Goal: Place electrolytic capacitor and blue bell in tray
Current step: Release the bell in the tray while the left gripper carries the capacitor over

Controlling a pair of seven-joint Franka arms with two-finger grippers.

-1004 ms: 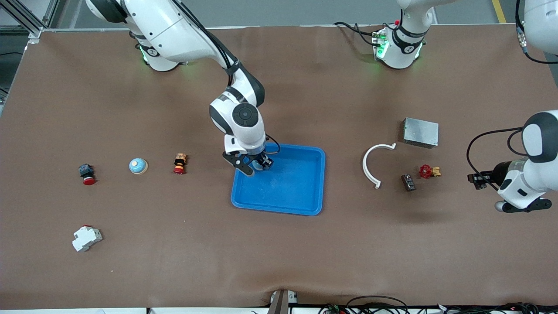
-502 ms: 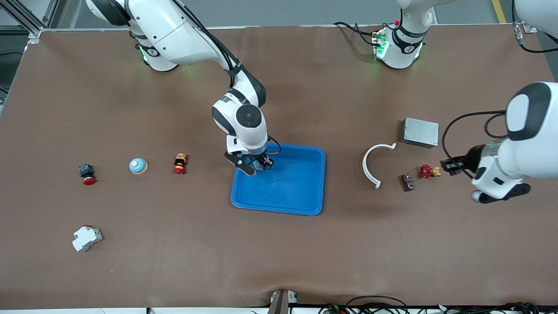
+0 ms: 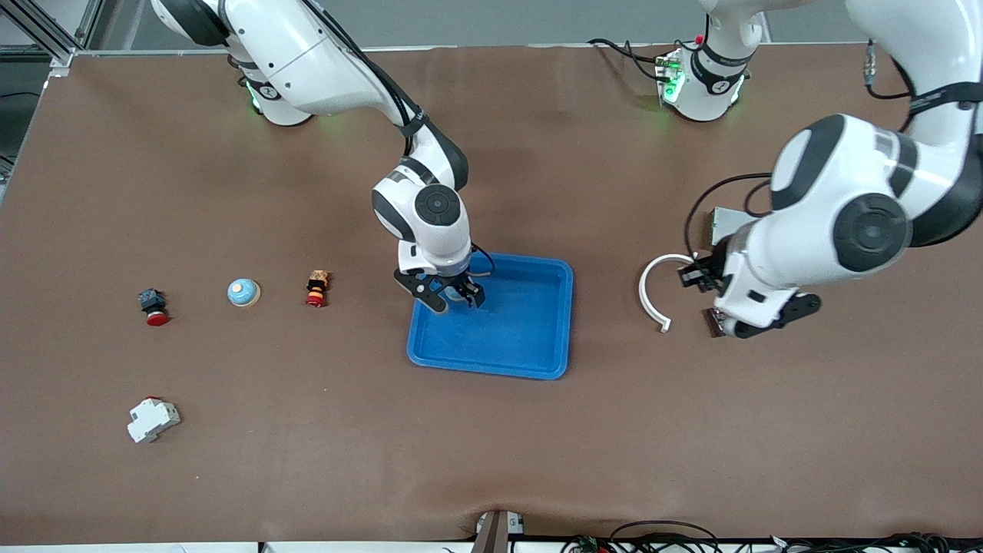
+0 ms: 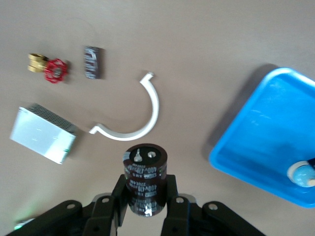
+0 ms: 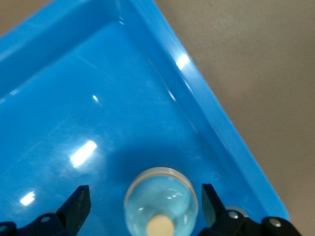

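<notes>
The tray [image 3: 530,338] lies at the middle of the table [image 3: 491,430], and only the bell is in it, the capacitor still being well away. The step in hand is judged to be twofold: the bell is just being released into the tray, and the capacitor is being carried toward it.

The right gripper [image 3: 453,296] is set low over the tray's corner toward the right arm's end of the table. In the right wrist view its fingers [image 5: 78,204] are seen spread apart, with the blue bell [image 5: 160,200] resting between them on the tray floor, close to the rim and touched by neither finger. A second blue bell-like dome [image 3: 243,292] is seen on the table toward the right arm's end, between two red-capped buttons (it lies untouched).

The left gripper [image 4: 146,191] is over the table near the white curved clip [image 3: 657,293], well apart from the tray. It is pinched on the electrolytic capacitor [image 4: 144,178], a dark cylinder held upright with its terminals on top. A grey metal box [image 4: 43,133], a red-handled valve [image 4: 49,69] and a small dark block [image 4: 92,62] lie nearby.

For the next move, a straight lift of the right gripper clear of the bell is called for. The capacitor then has to be brought over a bare part of the tray, away from the bell, and lowered before release (a tall cylinder is judged likely to topple or roll).
</notes>
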